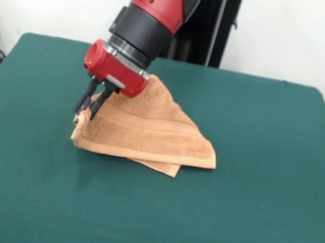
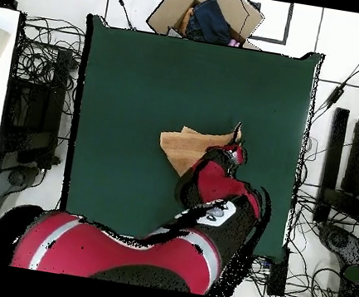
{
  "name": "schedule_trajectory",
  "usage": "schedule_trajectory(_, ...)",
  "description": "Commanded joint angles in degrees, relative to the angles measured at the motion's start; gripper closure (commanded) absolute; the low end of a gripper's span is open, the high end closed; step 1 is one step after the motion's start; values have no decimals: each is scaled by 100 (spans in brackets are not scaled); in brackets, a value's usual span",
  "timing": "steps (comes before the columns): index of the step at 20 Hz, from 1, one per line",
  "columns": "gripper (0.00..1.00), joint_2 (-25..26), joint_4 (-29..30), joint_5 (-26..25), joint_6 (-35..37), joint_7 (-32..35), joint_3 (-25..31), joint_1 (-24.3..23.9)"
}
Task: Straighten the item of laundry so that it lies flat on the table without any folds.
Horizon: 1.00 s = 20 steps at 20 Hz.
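— Dark green felt covers the table (image 1: pixel 245 224) edge to edge, a wide matte rectangle against a plain white wall. What sits on it?

— One towel (image 1: pixel 154 134), light orange-tan terry with a nubby pile. It lies a little toward the front view's left of the table's middle, folded over itself into a rough triangle, with a second layer's corner poking out under the near hem.

— Any detail on the cloth?

— A woven band runs across the upper layer as two or three parallel ridges, and the border is a flat stitched hem. The left corner is lifted off the felt, so the cloth slopes up like a small tent.

— And the arm?

— Red shell, black cylindrical wrist, coming down from above. The gripper (image 1: pixel 89 108) has thin dark fingers (image 1: pixel 83 100) pinched together on that raised left corner of the towel.

— Does the overhead view agree?

— Mostly. The arm hides much of the cloth there, so only a tan wedge (image 2: pixel 185 148) shows beside the red wrist; the grip point is just past the wrist, and it can be seen from above. A cardboard box (image 2: pixel 206 12) sits beyond the far edge.
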Motion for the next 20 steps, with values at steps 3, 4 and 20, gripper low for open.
schedule_trajectory(3,100,-619,15,-988,-119,914,1258,-507)
schedule_trajectory(4,100,-772,29,-1195,-25,943,1443,-652)
schedule_trajectory(20,100,-1611,-135,-2796,2483,-338,6055,-3448)
